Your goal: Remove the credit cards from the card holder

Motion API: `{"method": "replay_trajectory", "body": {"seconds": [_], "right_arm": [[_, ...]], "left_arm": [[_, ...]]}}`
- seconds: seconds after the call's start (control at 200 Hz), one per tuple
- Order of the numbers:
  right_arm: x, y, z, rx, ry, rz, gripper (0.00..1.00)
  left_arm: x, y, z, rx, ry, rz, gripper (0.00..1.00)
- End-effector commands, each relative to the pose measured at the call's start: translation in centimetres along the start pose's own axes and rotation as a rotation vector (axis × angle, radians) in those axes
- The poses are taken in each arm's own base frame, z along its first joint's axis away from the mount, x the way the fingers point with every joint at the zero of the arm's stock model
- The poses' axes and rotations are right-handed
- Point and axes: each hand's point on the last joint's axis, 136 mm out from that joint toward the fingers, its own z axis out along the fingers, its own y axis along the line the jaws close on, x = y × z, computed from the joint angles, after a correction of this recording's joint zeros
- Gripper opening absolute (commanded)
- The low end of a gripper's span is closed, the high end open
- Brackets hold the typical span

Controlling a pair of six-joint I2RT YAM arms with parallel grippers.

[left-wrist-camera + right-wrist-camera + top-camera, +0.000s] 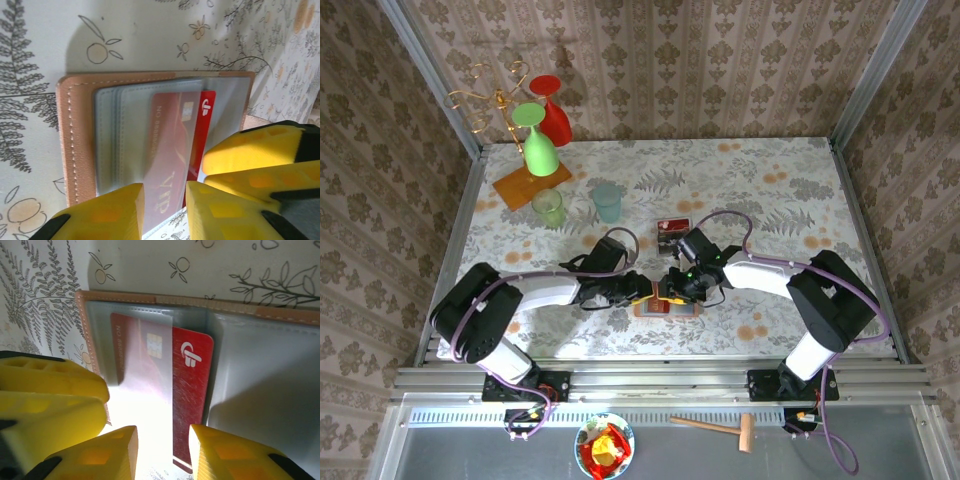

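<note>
Starting at the left, we see the left claw [165,212] low over the near edge of the card holder [75,140]. Its two yellow fingers stand a little apart and are not clamped on anything. The edge of the clear pocket [120,135] and the end of the red card [175,140] show in the gap. We judge that this claw should pin the holder down. It should therefore press on the leather and the pocket, not on the card, or the card cannot slide.

In the middle, the card holder lies open and flat on the worktop [770,190] between the two claws. The red card sticks partly out of its pocket toward the middle fold. Some loose cards [672,232] lie on the worktop a little way behind the holder, so part of the task seems done.

At the right, the right claw [162,452] is over the bare part of the red card, its fingers also a little apart and holding nothing. We think the best move is to lay one fingertip on the bare red part and drag it straight along the pocket with light pressure. Pushing too hard may shift the whole holder.
</note>
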Motion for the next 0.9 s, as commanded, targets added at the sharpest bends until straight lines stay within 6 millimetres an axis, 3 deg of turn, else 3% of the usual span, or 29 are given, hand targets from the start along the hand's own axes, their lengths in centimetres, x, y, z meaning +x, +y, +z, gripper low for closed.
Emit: {"method": "replay_trajectory", "body": {"seconds": [0.0, 0.615, 0.895], "right_arm": [[0.4, 0.2, 0.0, -0.023, 0.009, 0.018, 0.35], [0.8, -0.7, 1.3, -0.005, 0.057, 0.019, 0.34], [-0.1, -1.1, 0.5, 0.068, 0.023, -0.011, 0.34]], "left_arm": [[0.9, 1.2, 0.4, -0.021, 0.025, -0.004, 0.29], [1.1, 2.2, 0.4, -0.064, 0.03, -0.009, 0.29], [1.1, 2.3, 0.3, -0.068, 0.028, -0.009, 0.29]]}}
